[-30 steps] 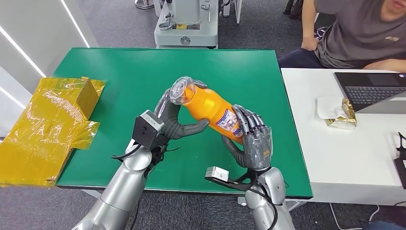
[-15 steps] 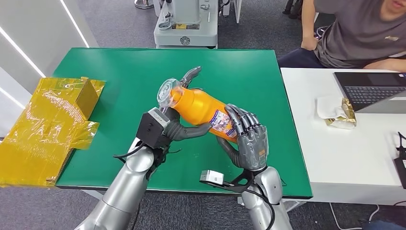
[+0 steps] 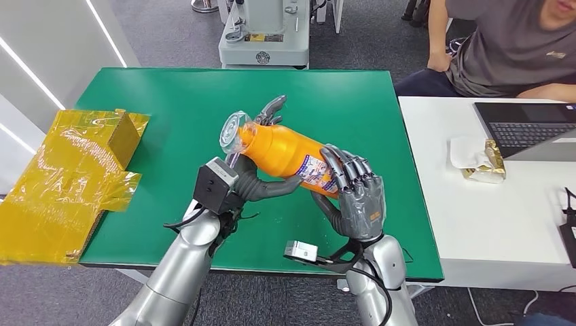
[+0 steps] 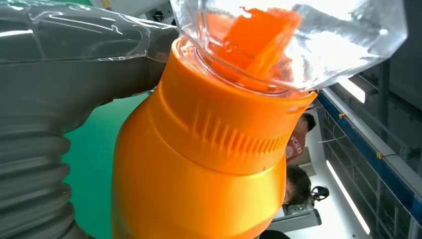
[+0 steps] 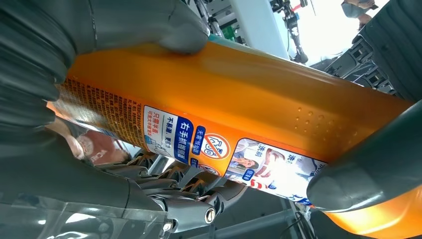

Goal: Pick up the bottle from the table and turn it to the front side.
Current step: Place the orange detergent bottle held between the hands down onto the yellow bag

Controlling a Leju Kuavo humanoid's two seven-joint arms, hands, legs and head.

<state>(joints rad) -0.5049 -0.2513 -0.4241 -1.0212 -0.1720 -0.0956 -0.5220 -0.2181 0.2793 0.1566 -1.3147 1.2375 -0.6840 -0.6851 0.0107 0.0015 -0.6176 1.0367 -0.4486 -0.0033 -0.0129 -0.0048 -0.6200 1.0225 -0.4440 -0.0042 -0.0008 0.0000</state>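
Orange bottle (image 3: 289, 155) tilted above green table (image 3: 170, 102), clear cap; left hand (image 3: 253, 178), right hand (image 3: 354, 193) fingers clamped on it.

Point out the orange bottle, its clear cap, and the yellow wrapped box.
Orange bottle (image 3: 282, 151), head view, on its bare orange body.
Clear cap (image 3: 233, 132), head view, on the cap's round end.
Yellow wrapped box (image 3: 64, 183), head view, on its foil-covered top.

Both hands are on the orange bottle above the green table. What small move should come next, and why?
Probably roll the orange bottle a little further about its long axis. It is held off the green table, the left hand at the neck end and the right hand around the base. The label showing by the right fingers has pictures and text, but the front may not be fully turned into view yet.
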